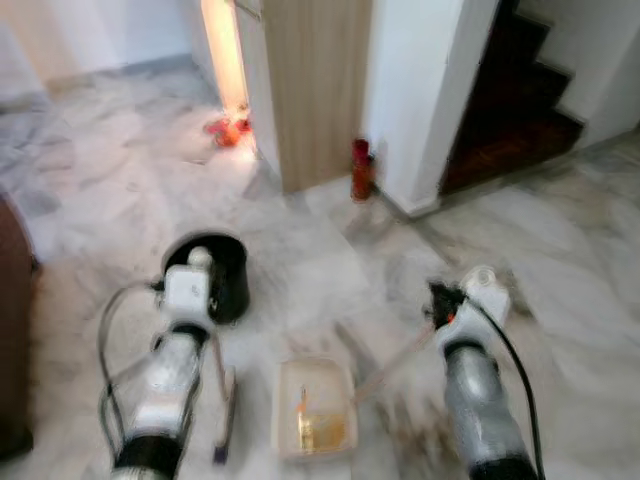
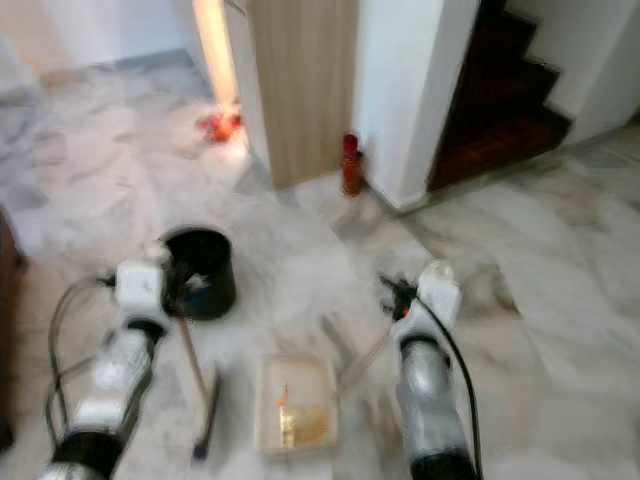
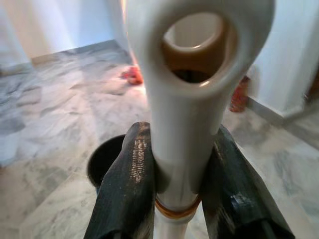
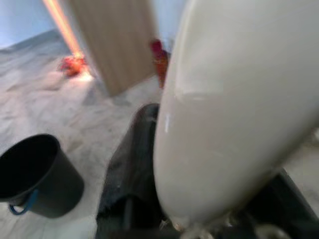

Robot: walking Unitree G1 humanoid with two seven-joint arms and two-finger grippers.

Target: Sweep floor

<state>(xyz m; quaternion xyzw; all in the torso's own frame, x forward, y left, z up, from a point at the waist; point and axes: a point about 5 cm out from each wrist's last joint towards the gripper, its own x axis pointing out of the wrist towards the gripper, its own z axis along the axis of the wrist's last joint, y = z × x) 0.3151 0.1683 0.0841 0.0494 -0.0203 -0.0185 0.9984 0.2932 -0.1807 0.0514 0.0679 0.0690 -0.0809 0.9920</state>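
Both arms are at work over the marble floor [image 1: 120, 190]. The left pincer [image 3: 175, 194] pinches a white broom handle [image 3: 187, 124] near its looped top, a finger [image 3: 127, 184] on each side; the broom [image 1: 225, 415] runs down from it to a dark head resting on the floor beside the left arm. The right pincer [image 4: 164, 209] seems to be pinching the cream dustpan handle [image 4: 234, 109], though how its fingers stand is blurred; that thin handle slants down and leftward from it to the dustpan [image 1: 315, 405], which lies flat on the floor between the two arms and holds some yellowish litter. A black bucket [image 1: 215, 270] stands just beyond the left pincer. The relation that counts: the broom head lies just left of the pan, its long axis roughly alongside the pan's side, so the left arm is the nearer one to push dirt rightward into it, I judge.
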